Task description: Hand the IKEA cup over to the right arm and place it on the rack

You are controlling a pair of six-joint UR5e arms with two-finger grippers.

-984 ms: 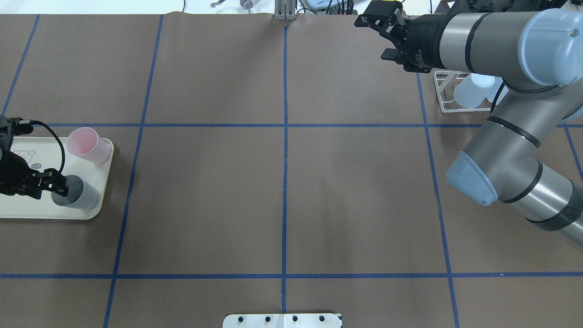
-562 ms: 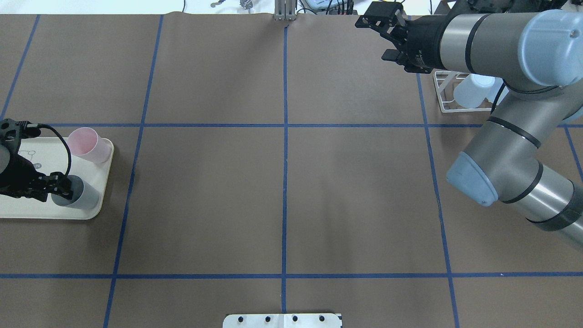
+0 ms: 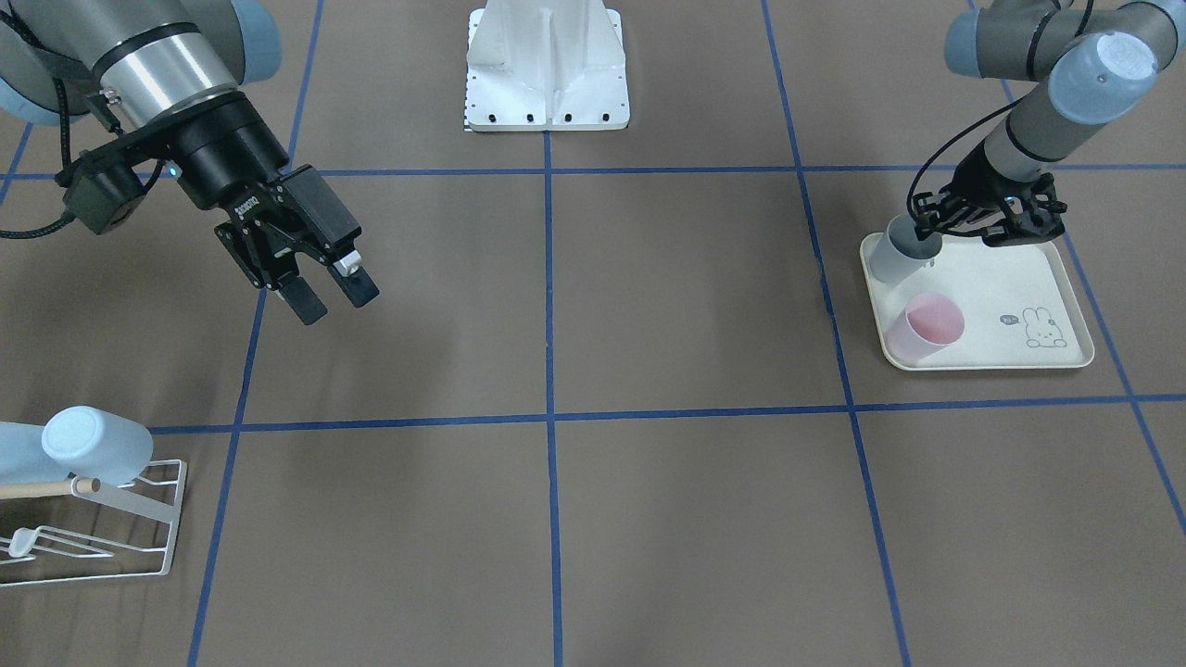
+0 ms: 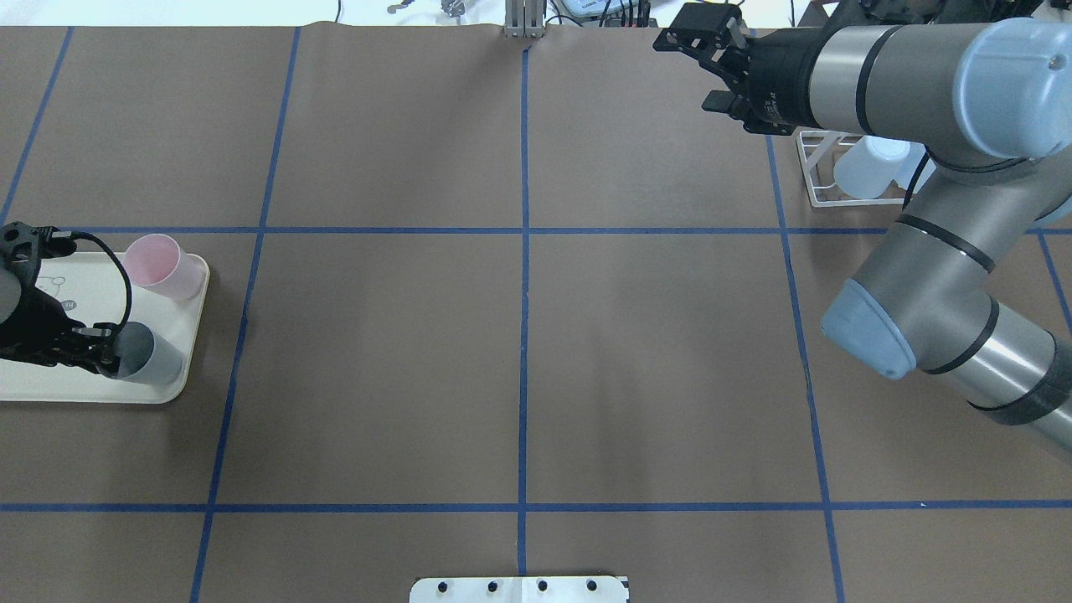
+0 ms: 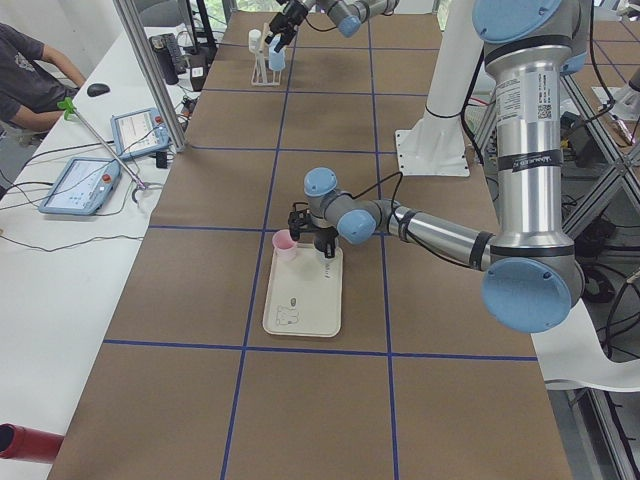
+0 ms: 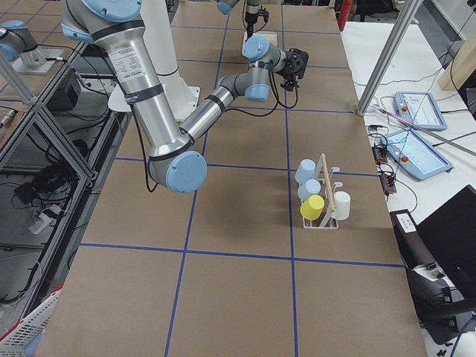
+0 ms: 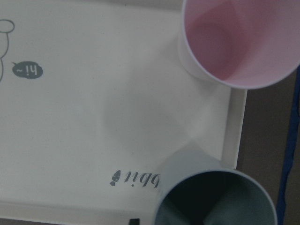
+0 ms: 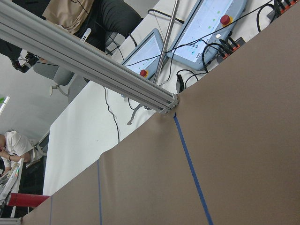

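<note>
The left gripper (image 3: 929,233) was down at the rim of the grey cup (image 3: 894,259), which stood upright near a corner of the cream rabbit-print tray (image 3: 1010,278) on the robot's left side of the table. Its fingers reached the cup's mouth, but whether they had closed on the wall could not be told (the wrist view showed only the cup's dark inside and a sliver of black at the bottom edge). A pink cup (image 3: 927,329) stood on the same tray, near the grey one but apart from it.

The right gripper (image 3: 334,301) hung above the brown paper with its jaws spread wide and nothing between them. The white wire rack (image 3: 171,528) sat far across the table from the tray, at the robot's right. A pale blue cup (image 3: 93,445) lay tilted on the rack beside the wooden dowel (image 3: 46,488). The right-side view showed a yellow cup (image 6: 312,207) and a white cup (image 6: 341,204) there as well.
</note>
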